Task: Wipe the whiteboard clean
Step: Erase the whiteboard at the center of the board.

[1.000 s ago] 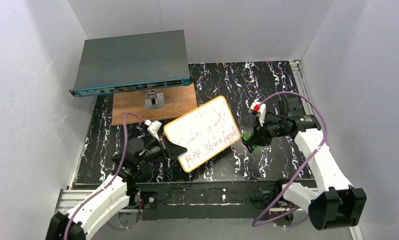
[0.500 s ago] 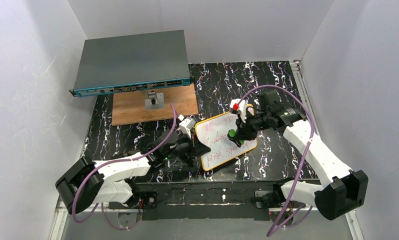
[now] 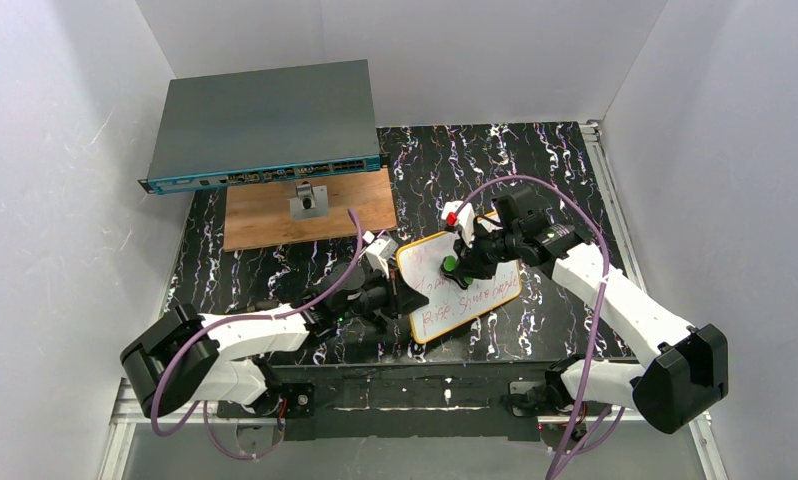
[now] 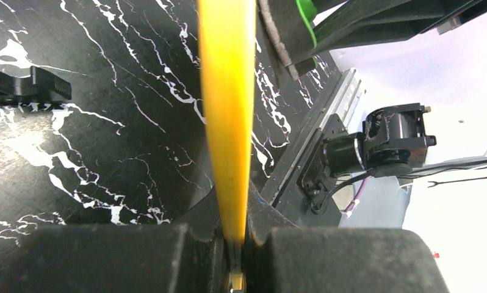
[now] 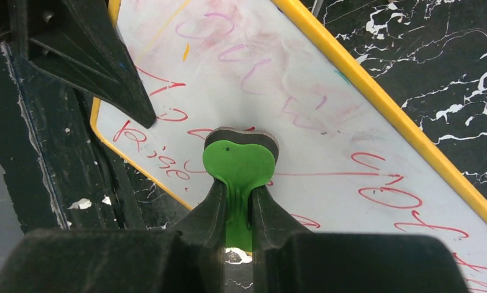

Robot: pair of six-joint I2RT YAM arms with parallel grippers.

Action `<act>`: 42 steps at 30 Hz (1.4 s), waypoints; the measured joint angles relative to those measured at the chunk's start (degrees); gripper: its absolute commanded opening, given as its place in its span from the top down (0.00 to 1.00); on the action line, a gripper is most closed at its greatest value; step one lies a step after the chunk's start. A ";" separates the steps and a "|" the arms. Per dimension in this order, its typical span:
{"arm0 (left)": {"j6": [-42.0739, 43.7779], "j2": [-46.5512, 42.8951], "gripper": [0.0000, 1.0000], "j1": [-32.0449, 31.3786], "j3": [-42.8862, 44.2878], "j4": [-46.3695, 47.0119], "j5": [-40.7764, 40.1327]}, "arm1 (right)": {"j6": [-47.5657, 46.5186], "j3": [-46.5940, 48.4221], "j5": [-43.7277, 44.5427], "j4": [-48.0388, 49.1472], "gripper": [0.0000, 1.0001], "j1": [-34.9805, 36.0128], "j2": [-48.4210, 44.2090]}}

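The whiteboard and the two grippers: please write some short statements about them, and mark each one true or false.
1. The left gripper is shut on the rim of the whiteboard. True.
2. The right gripper holds a red marker. False: it is shut on a green eraser.
3. The whiteboard is wiped clean. False: red writing shows on it, though the upper part looks smeared and faint.
4. The green eraser is over the written face of the whiteboard. True.
5. The whiteboard lies on the wooden board. False: it is apart from it, nearer to the arm bases.
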 measured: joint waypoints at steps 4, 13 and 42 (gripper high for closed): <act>-1.11 1.53 1.00 -0.13 1.38 -0.13 0.02 | 0.11 -0.72 1.33 1.46 0.99 0.76 -0.28; -2.86 2.60 1.00 -0.39 1.77 0.39 0.00 | 0.00 -0.96 5.25 4.44 0.99 2.93 -0.79; -8.55 3.98 1.00 -0.44 1.77 1.29 -1.77 | -0.13 4.50 23.65 7.52 0.99 18.05 4.59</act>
